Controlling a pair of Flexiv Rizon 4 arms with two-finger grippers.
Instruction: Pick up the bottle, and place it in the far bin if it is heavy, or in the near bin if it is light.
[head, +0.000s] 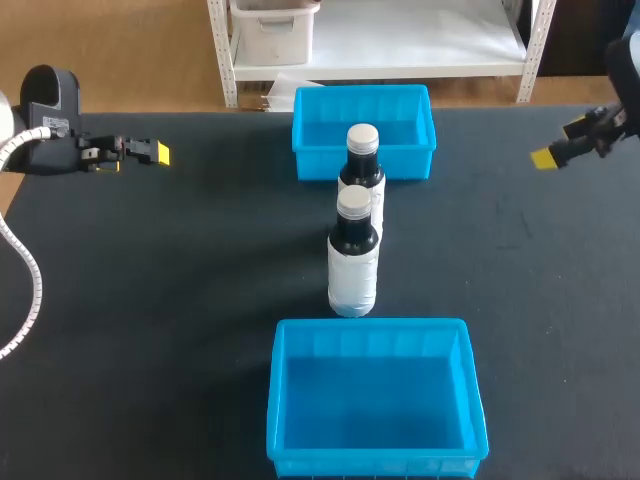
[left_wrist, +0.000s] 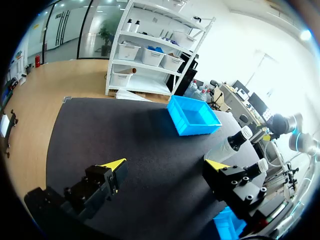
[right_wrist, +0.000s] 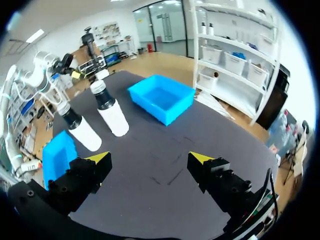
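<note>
The left gripper (left_wrist: 166, 165) hangs over the table's left side with its fingers spread wide and nothing between them. The right gripper (right_wrist: 150, 158) is likewise wide and empty, over the far right. Both are well apart from the work, so I judge the pick-up not yet begun: the step in hand is the approach.

Two dark, white-labelled bottles stand upright on the midline. The nearer bottle (head: 353, 255) is just behind the near bin (head: 275, 400), the farther bottle (head: 362, 170) just before the far bin (head: 312, 160). The next move calls for choosing one and coming at its body from the side without knocking its neighbour.

The black table (head: 180, 280) lies open on both flanks; the bins' walls bound the bottles' lane ahead and behind.
</note>
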